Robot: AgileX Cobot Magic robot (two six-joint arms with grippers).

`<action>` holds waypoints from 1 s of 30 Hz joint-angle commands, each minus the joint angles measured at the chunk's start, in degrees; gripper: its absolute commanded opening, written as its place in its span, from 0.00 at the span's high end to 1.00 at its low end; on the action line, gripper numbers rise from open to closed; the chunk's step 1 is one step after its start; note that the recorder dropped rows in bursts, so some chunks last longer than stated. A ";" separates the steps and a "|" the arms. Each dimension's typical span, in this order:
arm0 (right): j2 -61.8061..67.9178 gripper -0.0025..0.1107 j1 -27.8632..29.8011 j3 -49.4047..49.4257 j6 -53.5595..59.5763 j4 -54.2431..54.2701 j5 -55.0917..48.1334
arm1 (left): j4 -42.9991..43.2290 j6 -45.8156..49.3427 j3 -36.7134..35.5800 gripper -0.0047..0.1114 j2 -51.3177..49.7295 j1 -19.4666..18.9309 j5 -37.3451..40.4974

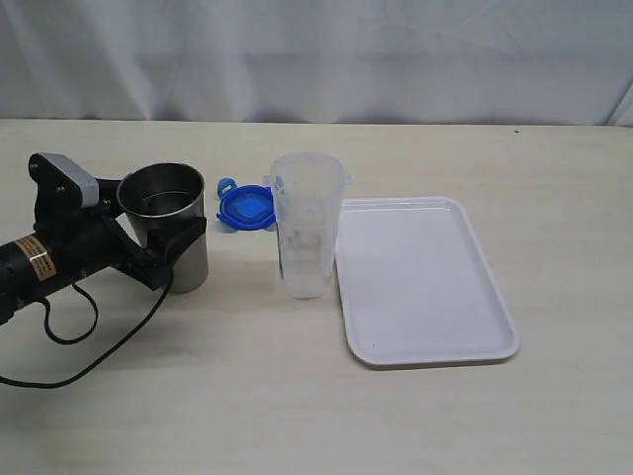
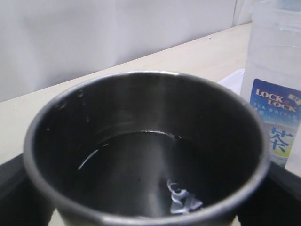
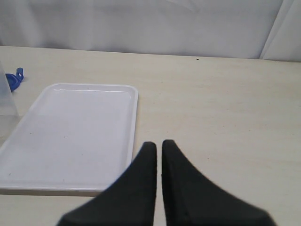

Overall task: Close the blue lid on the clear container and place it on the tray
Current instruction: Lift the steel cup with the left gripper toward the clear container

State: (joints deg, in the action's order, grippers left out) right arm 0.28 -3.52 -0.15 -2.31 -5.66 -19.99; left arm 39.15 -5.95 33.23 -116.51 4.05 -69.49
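The container [image 1: 309, 237] stands upright and uncovered just beside the tray [image 1: 425, 287]; its label [image 2: 277, 120] reads "LOCK LOCK" above "茶". The lid [image 1: 244, 209] lies on the table [image 1: 198, 396] behind it. The left gripper [image 1: 173, 233], its arm low and level, straddles a steel cup [image 1: 188, 267] with jaws wide; whether they press it, I cannot tell. The right gripper [image 3: 159, 143] is closed and empty, near the tray.

A pale, wood-grain table [image 1: 297, 416] stretches wide, its far edge meeting a white fabric backdrop [image 1: 316, 49] that hangs in soft vertical folds. Even, diffuse light falls across the matte surface, casting only faint shadows. A tiny dark speck [image 1: 515, 130] marks its far side.
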 commanded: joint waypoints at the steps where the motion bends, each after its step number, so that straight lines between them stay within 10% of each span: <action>1: -0.28 0.94 0.00 0.15 -0.11 0.37 0.19 | 1.17 -3.35 0.24 0.72 -0.18 0.00 -0.48; 4: -0.28 0.94 0.00 0.15 -0.11 0.37 0.19 | 1.43 -5.03 0.24 0.95 -0.18 0.00 -0.48; 30: -0.28 0.94 0.00 0.15 -0.11 0.37 0.19 | -2.64 -4.43 0.24 0.96 7.42 3.74 -0.48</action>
State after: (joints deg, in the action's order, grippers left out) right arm 0.28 -3.52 -0.15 -2.31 -5.66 -19.99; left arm 39.45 -11.22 33.17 -111.36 7.57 -65.21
